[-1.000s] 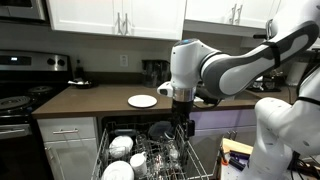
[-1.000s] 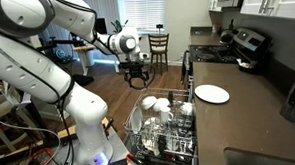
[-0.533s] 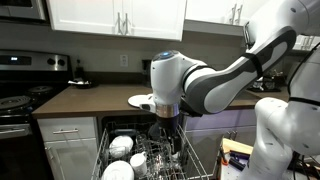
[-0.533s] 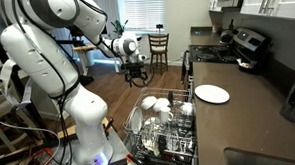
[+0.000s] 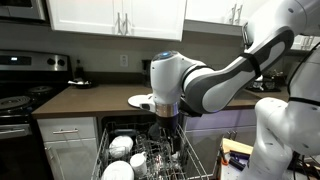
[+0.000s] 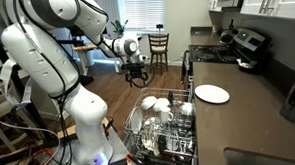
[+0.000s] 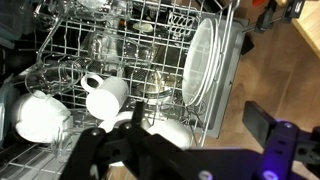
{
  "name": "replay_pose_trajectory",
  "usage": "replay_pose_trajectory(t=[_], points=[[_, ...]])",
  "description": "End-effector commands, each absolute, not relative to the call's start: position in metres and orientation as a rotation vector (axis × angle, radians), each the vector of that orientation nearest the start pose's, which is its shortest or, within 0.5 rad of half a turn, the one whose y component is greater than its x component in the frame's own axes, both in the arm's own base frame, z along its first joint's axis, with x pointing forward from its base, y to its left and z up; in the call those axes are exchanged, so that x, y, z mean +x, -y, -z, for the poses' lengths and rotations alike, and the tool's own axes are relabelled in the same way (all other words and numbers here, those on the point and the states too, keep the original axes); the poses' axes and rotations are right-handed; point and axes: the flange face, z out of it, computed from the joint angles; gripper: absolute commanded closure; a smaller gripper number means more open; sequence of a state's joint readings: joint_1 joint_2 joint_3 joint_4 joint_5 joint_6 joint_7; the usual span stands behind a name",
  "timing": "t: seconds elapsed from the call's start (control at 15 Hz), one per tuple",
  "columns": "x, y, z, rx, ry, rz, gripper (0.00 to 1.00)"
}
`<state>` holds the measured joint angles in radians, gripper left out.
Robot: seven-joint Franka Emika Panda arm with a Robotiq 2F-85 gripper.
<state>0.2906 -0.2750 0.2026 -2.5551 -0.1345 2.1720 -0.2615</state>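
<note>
The tool hangs released, gripping nothing, over a wire dishwasher rack holding glossy white mugs, clear glasses and an upright round plate.

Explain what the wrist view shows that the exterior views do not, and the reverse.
Wrist view only: a close look at the upright white plate and handled mug in the dishwasher rack. Exterior views only: a flat plate on the countertop, the stove, the arm. Both: that rack with white cups.
</note>
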Motion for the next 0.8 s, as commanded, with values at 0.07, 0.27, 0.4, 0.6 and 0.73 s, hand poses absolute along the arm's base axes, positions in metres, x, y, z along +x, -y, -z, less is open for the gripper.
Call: replay_pose_trajectory(t=[0.07, 0.27, 0.4, 0.6, 0.73], points=[[0.385, -0.211, -0.333, -3.059, 1.273, -0.096, 0.0], [0.396, -0.228, -0.319, -3.075, 1.25, -0.048, 0.0], [0.406, -0.235, -0.308, -3.096, 1.232, -0.058, 0.0], [0.423, -0.233, -0.298, -3.113, 1.198, -0.097, 0.0], [0.435, -0.229, -0.295, -3.115, 1.177, -0.111, 0.0]])
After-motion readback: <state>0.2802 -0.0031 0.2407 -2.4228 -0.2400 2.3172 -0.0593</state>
